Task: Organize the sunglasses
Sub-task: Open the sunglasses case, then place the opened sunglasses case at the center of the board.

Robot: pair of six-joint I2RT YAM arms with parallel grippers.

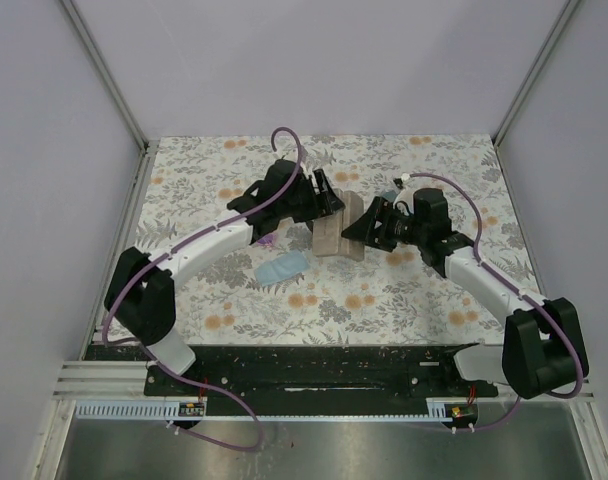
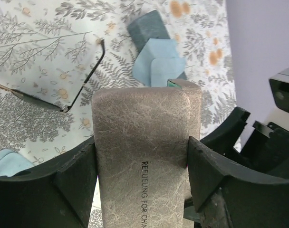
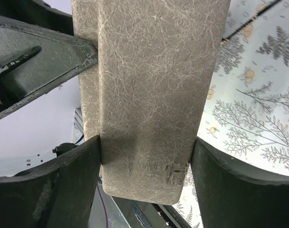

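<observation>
A beige case [image 1: 336, 240] is held in the air above the middle of the floral table. My left gripper [image 2: 142, 161] is shut on its flanks, and my right gripper [image 3: 147, 161] is opening at the opposite end. A green lining [image 2: 172, 84] shows at the case's far edge. The black wire-framed sunglasses [image 2: 82, 92] lie on the table left of the case, partly out of frame. A small purple thing [image 1: 267, 241] beside the left arm may be the purple-lens pair; I cannot tell.
A teal case [image 2: 147, 28] with a light-blue cloth [image 2: 158, 61] on it lies beyond the beige case. Another light-blue cloth [image 1: 281, 268] lies near the left arm. Grey walls [image 1: 74, 120] close in the table on three sides.
</observation>
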